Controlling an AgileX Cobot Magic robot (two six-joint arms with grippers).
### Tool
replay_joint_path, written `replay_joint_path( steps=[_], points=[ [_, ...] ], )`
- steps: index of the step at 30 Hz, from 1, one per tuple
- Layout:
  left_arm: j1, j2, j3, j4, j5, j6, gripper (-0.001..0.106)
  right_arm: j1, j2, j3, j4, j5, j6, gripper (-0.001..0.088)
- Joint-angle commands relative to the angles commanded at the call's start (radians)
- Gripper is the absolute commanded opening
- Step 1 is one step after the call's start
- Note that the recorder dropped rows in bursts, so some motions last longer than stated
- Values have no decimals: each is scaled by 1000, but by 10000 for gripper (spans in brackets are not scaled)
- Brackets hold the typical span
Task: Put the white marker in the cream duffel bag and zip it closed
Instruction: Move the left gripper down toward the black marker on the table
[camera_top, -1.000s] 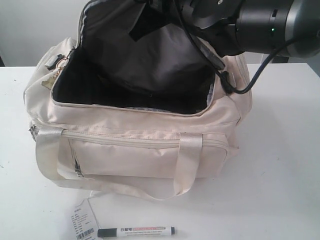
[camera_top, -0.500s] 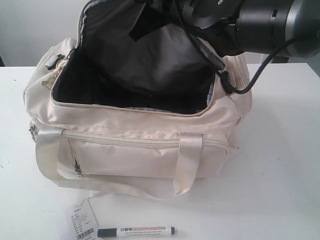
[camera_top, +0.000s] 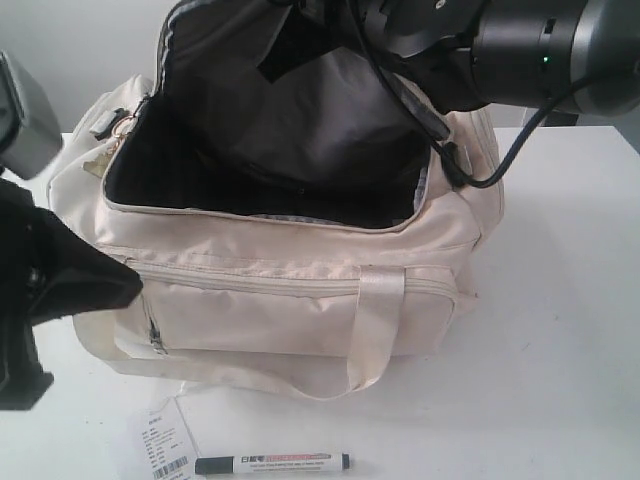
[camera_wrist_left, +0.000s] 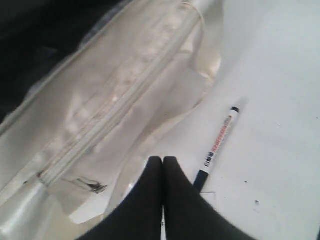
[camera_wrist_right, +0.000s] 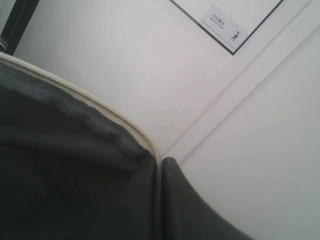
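A white table (camera_top: 560, 350) fills the exterior view, and a wall stands behind it. On the table sits the cream duffel bag (camera_top: 280, 300), large and soft, with its main opening unzipped and a dark grey lining showing inside. Its top flap (camera_top: 300, 110) is lifted up and back, with the lining side facing the camera.

The right arm (camera_top: 520, 50), dark and bulky, reaches in from the upper right, above the back of the bag. In its wrist view, the right gripper (camera_wrist_right: 160, 162) is clenched on the cream-trimmed edge of the flap, with the trim running in between the two dark fingers. The left arm (camera_top: 50, 290) comes in at the left edge of the exterior view, just beside the bag's left end and well above the table. In its wrist view, the left gripper (camera_wrist_left: 162, 162) is pressed closed with its fingers touching and nothing between them, hovering above the table near the bag's front.

A shiny cream strap handle (camera_top: 375, 330) drapes down the bag's front, crossing the zip (camera_top: 250, 283) of the front pocket.

The white marker (camera_top: 272, 463) lies flat on the table in front of the bag, outside it, close to the near edge. In the left wrist view, its dark end lies just beside the closed fingertips. A white paper barcode tag (camera_top: 165, 445) lies just to the marker's left. A small gold charm (camera_top: 100, 160) hangs at the bag's upper left corner.
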Motion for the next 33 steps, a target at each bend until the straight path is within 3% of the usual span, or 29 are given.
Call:
replay_joint_path(
  steps=[10,18,21,29,33],
  points=[
    [-156,165,0,-7,66,103,0,0,0,0,0,0,0,0],
    [-210,290,0,-7,53,109,2,0,0,0,0,0,0,0],
    [-228,331,0,-7,29,126,98,0,0,0,0,0,0,0],
    [-242,433,0,-16,-54,145,527,0,0,0,0,0,0,0],
    [-242,486,2,-63,-148,165,590,0,0,0,0,0,0,0]
  ],
)
